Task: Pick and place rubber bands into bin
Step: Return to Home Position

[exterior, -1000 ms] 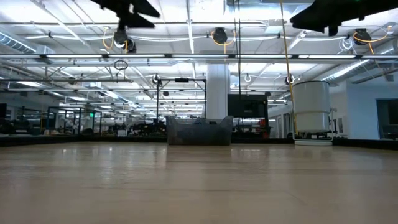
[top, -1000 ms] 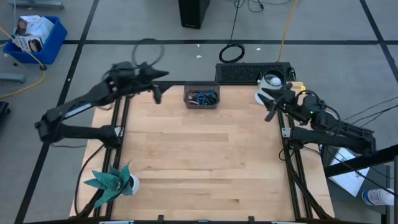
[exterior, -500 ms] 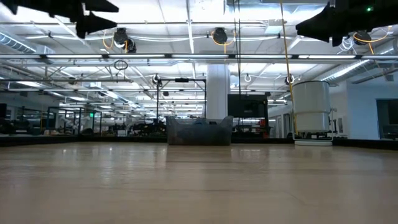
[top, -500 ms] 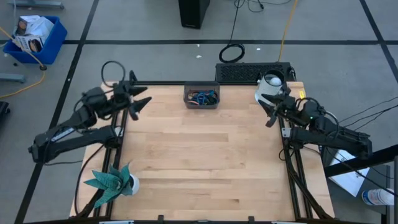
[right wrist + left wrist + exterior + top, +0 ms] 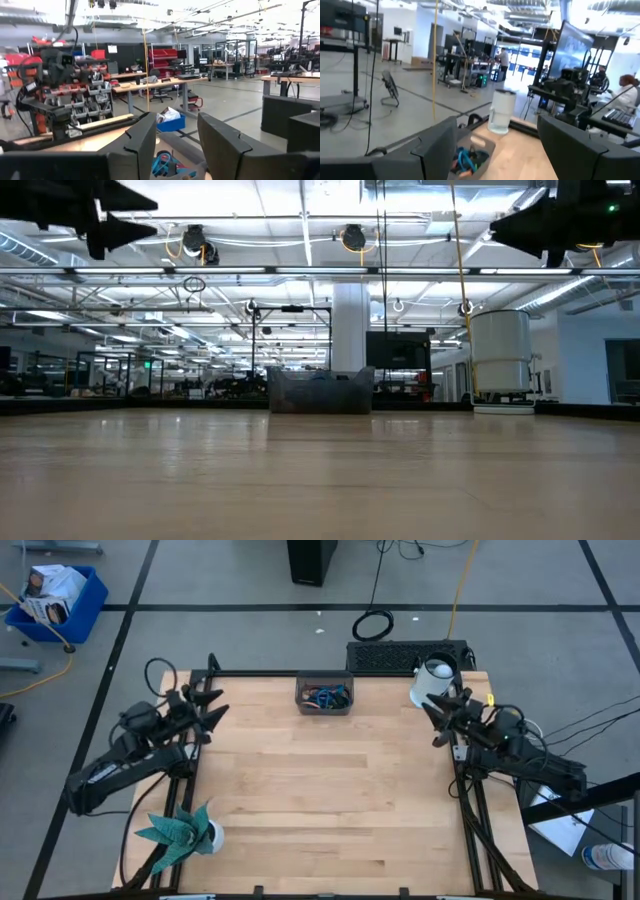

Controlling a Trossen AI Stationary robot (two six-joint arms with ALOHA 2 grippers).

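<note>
Wooden table [image 5: 320,800], with the bin [image 5: 324,712] at the middle of its far edge. The left gripper [image 5: 207,708] is raised well to the left of the bin, over the table's left edge, fingers spread, nothing held. The right gripper [image 5: 437,715] is raised well to the right of the bin, fingers spread, empty. A white cylinder [image 5: 432,683] stands right of the bin, near the right gripper. The bin is dark, translucent, low-walled. All the rubber bands [image 5: 327,695] in view lie heaped inside the bin: blue, teal, orange.

Wooden table [image 5: 320,800] has a green spiky plant [image 5: 180,828] on its near-left corner and a white cylinder [image 5: 432,680] at the far right; blue crate [image 5: 55,600] and coiled black cable [image 5: 373,625] sit on the floor
</note>
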